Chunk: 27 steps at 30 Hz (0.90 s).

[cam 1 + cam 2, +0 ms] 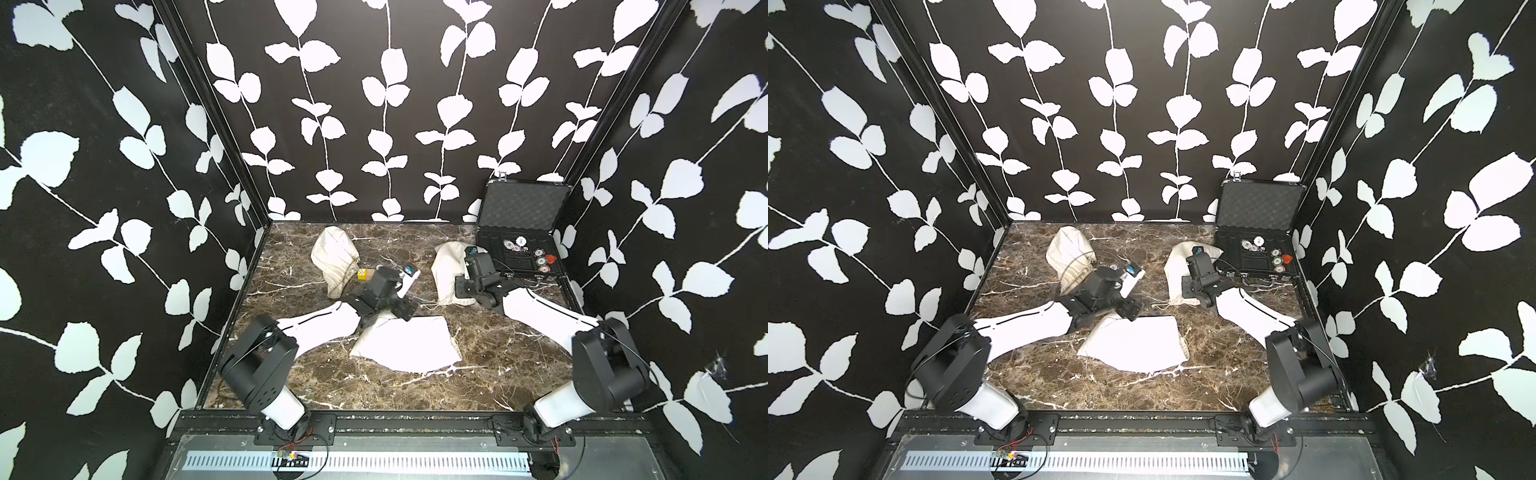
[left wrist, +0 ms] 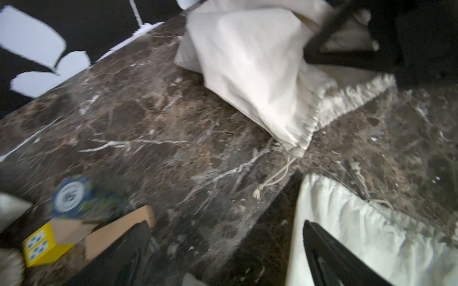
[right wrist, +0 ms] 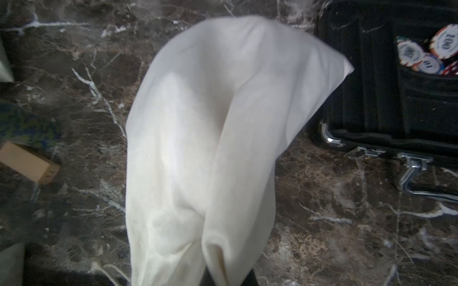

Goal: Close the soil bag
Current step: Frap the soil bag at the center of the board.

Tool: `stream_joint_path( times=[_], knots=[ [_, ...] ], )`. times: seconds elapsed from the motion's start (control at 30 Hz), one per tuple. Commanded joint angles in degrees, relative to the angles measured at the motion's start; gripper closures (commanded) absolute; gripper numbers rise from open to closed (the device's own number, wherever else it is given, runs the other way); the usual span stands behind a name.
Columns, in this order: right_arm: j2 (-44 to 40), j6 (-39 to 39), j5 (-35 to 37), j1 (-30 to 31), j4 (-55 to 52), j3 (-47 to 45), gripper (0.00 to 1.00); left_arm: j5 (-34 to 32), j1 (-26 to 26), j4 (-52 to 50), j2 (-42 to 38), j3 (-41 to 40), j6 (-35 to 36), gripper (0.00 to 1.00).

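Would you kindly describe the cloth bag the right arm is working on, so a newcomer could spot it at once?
Find the open black case in the far right corner of the marble table. Just left of it lies a cream cloth bag. The other two bags lie farther off; only this one has the right gripper pinched on its fabric.

The fingertips of the right gripper (image 3: 229, 278) are buried in gathered cloth of the right-hand bag (image 3: 198, 148). In both top views the right arm (image 1: 540, 311) covers this bag's right side. Both fingers of the left gripper (image 2: 230, 262) are cut off by the picture edge. The loose chip (image 2: 79, 195) is blurred, print unreadable. The left arm (image 1: 320, 324) hides the far left corner of the near bag (image 1: 411, 345). The chips (image 1: 515, 246) in the case (image 1: 519, 208) are too small to read in the top views.
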Motion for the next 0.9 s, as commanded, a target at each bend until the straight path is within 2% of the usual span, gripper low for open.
stream_joint_path(
  times=[0.0,0.1,0.2,0.33,0.47,0.73,0.87],
  knots=[
    [-3.8,-1.4,0.6,0.1,0.0,-0.3,1.00,1.3,-0.9,-0.8,2.9,3.5,4.9,0.01],
    [-5.6,-2.7,1.1,0.1,-0.8,0.5,1.00,3.6,-0.9,0.4,6.0,5.9,6.1,0.01],
    [-6.9,-3.2,1.3,0.1,-0.3,0.5,1.00,9.7,-0.9,2.1,8.6,7.1,6.1,0.03],
    [-7.3,-3.2,1.0,0.0,1.6,0.1,1.00,16.2,-0.9,10.7,10.0,4.2,4.9,0.03],
    [-6.3,-2.7,0.2,-0.1,3.1,0.3,1.00,21.3,-0.9,15.2,12.9,4.7,3.3,0.05],
    [-5.5,-1.4,-2.0,-0.3,5.0,1.4,1.00,23.4,-1.0,22.8,20.8,7.3,0.6,0.11],
    [-5.5,-1.0,-2.8,-0.5,5.3,2.0,1.00,21.7,-1.0,25.9,23.6,8.4,-0.4,0.20]
  ],
)
